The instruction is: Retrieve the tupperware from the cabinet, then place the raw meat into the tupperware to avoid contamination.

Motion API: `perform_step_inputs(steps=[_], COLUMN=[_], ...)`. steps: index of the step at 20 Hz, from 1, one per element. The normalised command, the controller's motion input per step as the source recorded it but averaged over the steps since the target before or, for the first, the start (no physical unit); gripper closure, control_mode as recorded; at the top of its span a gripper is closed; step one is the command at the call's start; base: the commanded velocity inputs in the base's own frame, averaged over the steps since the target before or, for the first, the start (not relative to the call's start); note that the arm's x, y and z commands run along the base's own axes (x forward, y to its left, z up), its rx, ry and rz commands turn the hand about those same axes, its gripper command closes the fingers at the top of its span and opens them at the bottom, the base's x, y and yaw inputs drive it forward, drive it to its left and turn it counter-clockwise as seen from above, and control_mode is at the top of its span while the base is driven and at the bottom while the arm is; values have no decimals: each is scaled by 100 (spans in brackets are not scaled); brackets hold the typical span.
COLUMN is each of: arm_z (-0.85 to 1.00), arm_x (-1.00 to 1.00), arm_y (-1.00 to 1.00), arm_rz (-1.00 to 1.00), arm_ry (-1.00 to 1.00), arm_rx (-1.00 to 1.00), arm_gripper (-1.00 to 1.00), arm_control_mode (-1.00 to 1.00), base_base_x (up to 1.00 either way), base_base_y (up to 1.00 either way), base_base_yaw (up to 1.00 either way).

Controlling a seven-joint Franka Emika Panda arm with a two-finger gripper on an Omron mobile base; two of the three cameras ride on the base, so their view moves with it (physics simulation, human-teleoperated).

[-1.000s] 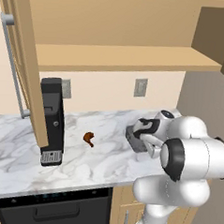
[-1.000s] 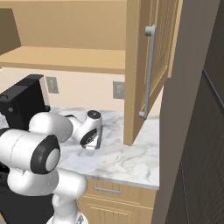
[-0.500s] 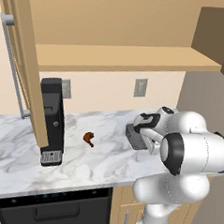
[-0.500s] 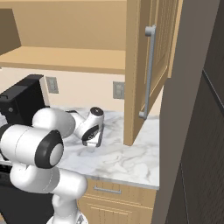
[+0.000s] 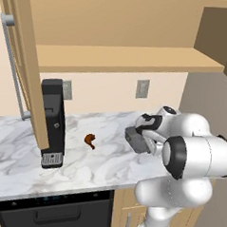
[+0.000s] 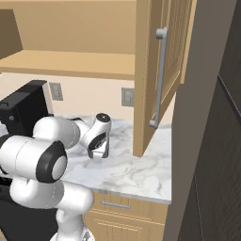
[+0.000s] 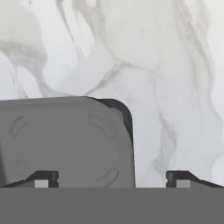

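On the marble counter (image 5: 98,162), to the right of the tall black appliance (image 5: 53,123), the tupperware (image 5: 138,140) sat flat with the gripper (image 7: 109,177) low over it. The jaws stood spread wide, one tip over the box's grey floor and the other over bare marble, so the wall lay between them, and I judged the box released rather than gripped. The raw meat (image 5: 90,140) lay between the appliance and the tupperware, well apart from both and nearer the appliance.

The trouble I feared was in pulling away: with one finger still inside the rim, a sideways move could catch the wall and drag or tip the box. Reaching for the meat, the arm's bulky elbow might sweep the container along the counter. The small drumstick also looked easy to pinch badly and roll.

From the left, the arm hid the tupperware's far side; from the right, the wrist (image 6: 99,136) covered it altogether. Whether the fingertips touched the box I could not tell. The open cabinet (image 5: 118,63) door (image 6: 157,75) hid only a strip of the counter.
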Motion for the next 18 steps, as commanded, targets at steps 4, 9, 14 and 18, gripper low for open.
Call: perform_step_inputs(steps=[4,9,14,18], arm_z=[59,78,37,38], arm_x=[-21,0,0,8], arm_y=[13,20,72,75], arm_rz=[2,-2,-8,-7], arm_ry=[-5,4,0,3], arm_rx=[0,1,2,-5], arm_gripper=[-100,-100,-100,-100], arm_control_mode=[-100,-100,-100,-100], base_base_x=[0,0,0,0], base_base_y=[0,0,0,0], base_base_yaw=[0,0,0,0])
